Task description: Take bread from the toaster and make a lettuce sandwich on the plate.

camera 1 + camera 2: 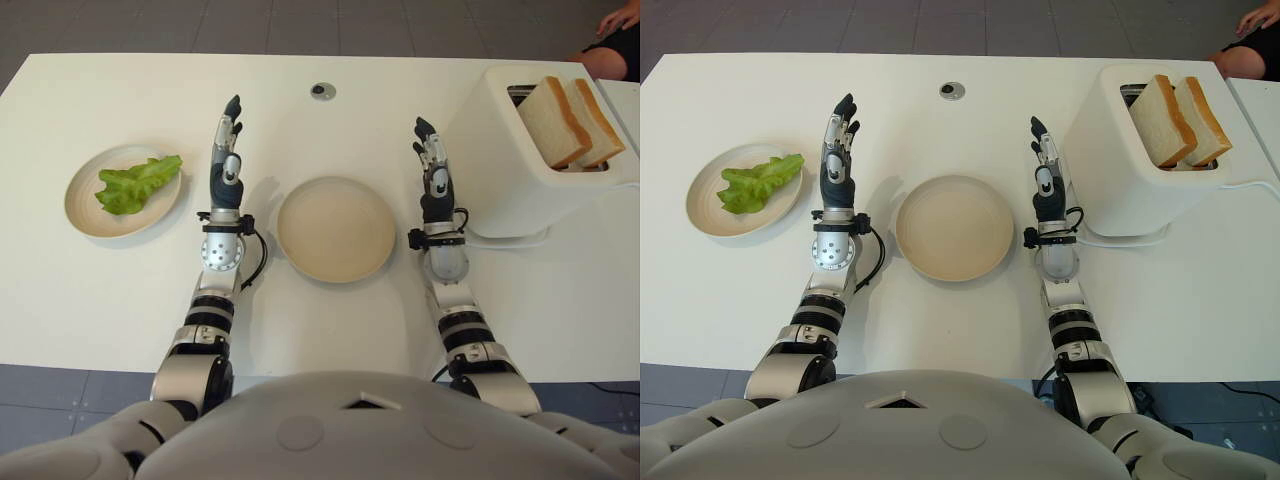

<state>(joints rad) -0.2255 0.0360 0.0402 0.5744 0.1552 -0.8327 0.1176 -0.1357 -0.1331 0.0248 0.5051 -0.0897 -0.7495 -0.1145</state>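
Bread (565,120) in toaster (500,175); left hand (227,165) and right hand (434,180) spread, flanking middle plate (336,232)

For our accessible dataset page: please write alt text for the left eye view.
The robot's open left hand and right hand flank a round plate. Lettuce sits on another plate at left; two bread slices stand in the toaster at right.

A white table (120,300) spreads beneath the fingers (232,108). A small round grommet (322,91) sits in it beyond the fingertips, between those of the left hand (228,172) and right hand (434,188). Grey tiled floor (200,25) lies farther beyond, past the table's edge.
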